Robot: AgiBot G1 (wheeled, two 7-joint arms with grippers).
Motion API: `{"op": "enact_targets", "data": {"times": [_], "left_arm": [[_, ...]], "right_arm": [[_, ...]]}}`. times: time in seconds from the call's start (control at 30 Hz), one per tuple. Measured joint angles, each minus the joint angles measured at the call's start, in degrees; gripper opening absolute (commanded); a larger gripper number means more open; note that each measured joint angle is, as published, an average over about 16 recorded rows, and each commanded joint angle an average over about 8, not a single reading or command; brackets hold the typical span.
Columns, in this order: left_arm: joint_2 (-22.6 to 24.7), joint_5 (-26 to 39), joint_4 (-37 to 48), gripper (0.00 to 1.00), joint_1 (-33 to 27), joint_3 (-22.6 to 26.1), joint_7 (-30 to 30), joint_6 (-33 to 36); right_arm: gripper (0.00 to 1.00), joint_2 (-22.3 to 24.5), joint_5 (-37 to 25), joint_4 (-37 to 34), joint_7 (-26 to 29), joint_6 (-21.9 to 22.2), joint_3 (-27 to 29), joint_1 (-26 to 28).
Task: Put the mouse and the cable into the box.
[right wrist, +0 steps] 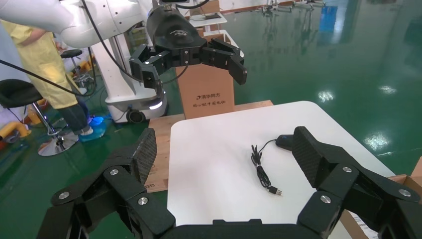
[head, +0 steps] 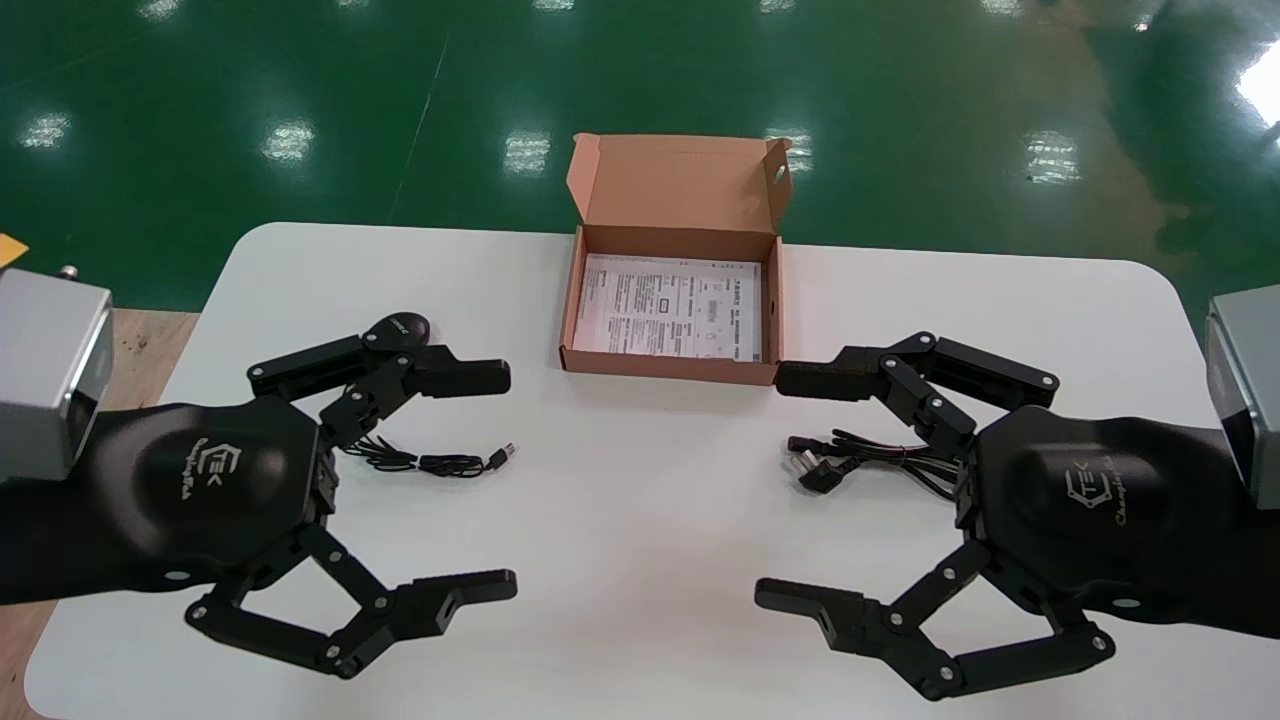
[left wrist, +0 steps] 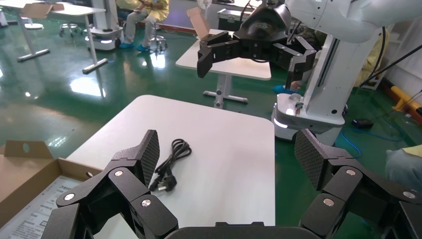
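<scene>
White table (head: 650, 480) with rounded corners on a green floor (head: 300, 80); its middle is bare between the arms. Box (head: 665, 366): cardboard, at the far middle edge, lid raised, printed sheet (head: 670, 305) lying inside. Mouse (head: 398, 328): black, on the left of the table, partly behind the left gripper's far finger; mouse cord (head: 440, 463) trails toward the centre, loosely bunched. Power cable (head: 880, 450): black, on the right, largely in view between the right gripper's fingers. Left gripper (head: 505, 480): above the table over the mouse cord, jaws spread wide, holding nothing. Right gripper (head: 772, 487): opposite it, above the power cable, jaws likewise spread and empty. The left wrist view alone shows the power cable's full coil; the right wrist view shows the mouse partly hidden by a finger and a carton (right wrist: 206, 92) beyond the table's edge.
</scene>
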Motion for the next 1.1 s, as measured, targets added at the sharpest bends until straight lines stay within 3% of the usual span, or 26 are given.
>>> {"op": "enact_targets", "data": {"times": [0.47, 0.67, 0.87, 1.1], "left_arm": [[-0.1, 0.2, -0.1, 1.00, -0.1, 0.1, 0.0, 0.2], [-0.6, 4.2, -0.8, 1.00, -2.9, 2.6, -0.5, 2.0], [-0.6, 12.8, -0.4, 1.00, -9.7, 8.9, -0.9, 3.9], [3.3, 26.6, 5.4, 1.00, -20.7, 19.2, 1.0, 4.8]], "right_arm": [[1.00, 0.0, 0.0, 0.0, 0.0, 0.0, 0.0, 0.0], [1.00, 0.1, -1.6, 0.0, -1.8, -0.3, -0.1, 0.7], [1.00, 0.1, -8.0, -1.0, -8.7, -1.4, -1.0, 3.4], [1.00, -0.3, -20.9, -6.4, -22.9, -2.9, -4.0, 8.4]]}}
